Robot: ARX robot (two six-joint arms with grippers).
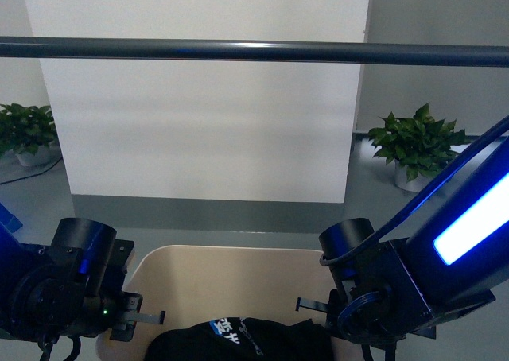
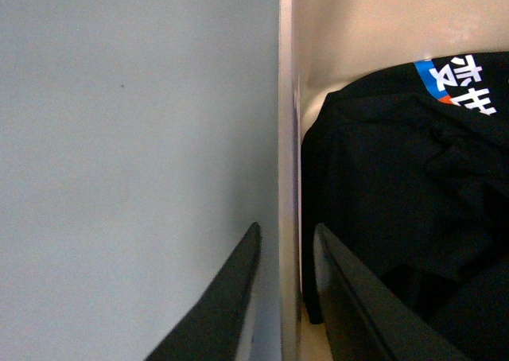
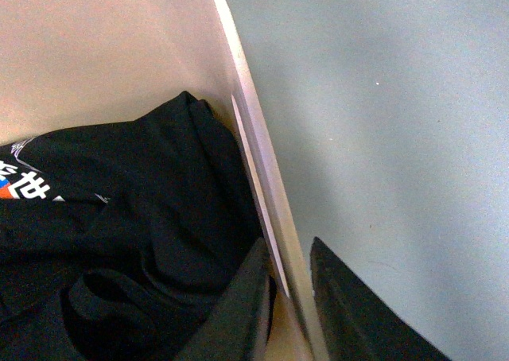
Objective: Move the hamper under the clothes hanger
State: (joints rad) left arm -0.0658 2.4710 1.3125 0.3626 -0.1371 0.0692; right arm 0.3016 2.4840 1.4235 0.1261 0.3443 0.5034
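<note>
Two grippers, two grips. The left gripper (image 2: 286, 297) has its fingers pressed in on the left wall of the hamper (image 1: 231, 277), one finger inside and one outside. The right gripper (image 3: 290, 297) pinches the right wall the same way. The hamper sits low between the arms, mouth up, its far rim running side to side, with grey floor (image 2: 119, 138) just outside its walls. A black garment (image 1: 238, 341) with white lettering is heaped at its near end. Higher up, the clothes hanger (image 1: 254, 51) stretches its long bar level from left to right, parallel to that far rim. Whether the hamper is directly beneath it, I can't tell.
</note>
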